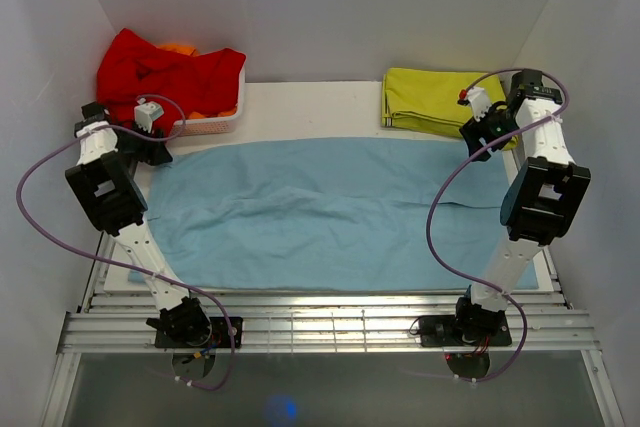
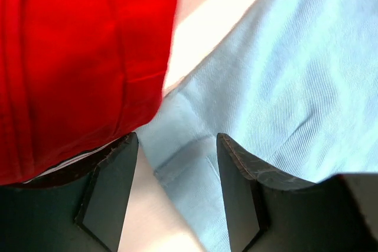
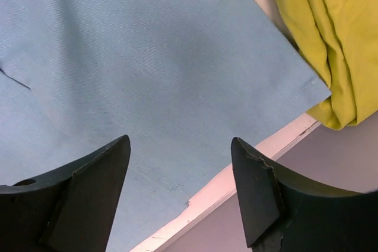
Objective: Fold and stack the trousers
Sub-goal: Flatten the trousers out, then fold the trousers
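The light sky-blue trousers (image 1: pixel 330 209) lie spread flat across the table. My left gripper (image 1: pixel 155 152) is open over their far left corner; in the left wrist view the hemmed corner (image 2: pixel 183 157) lies between my open fingers (image 2: pixel 112 187), not gripped. My right gripper (image 1: pixel 478 142) is open over the far right corner of the trousers (image 3: pixel 147 69), above the table's right edge, holding nothing.
A bright red garment (image 1: pixel 165 75) fills a white basket (image 1: pixel 215 125) at the back left, close to my left gripper, and shows in the left wrist view (image 2: pixel 77 57). A folded yellow-green cloth (image 1: pixel 430 99) lies at the back right and shows in the right wrist view (image 3: pixel 331 33). White walls surround the table.
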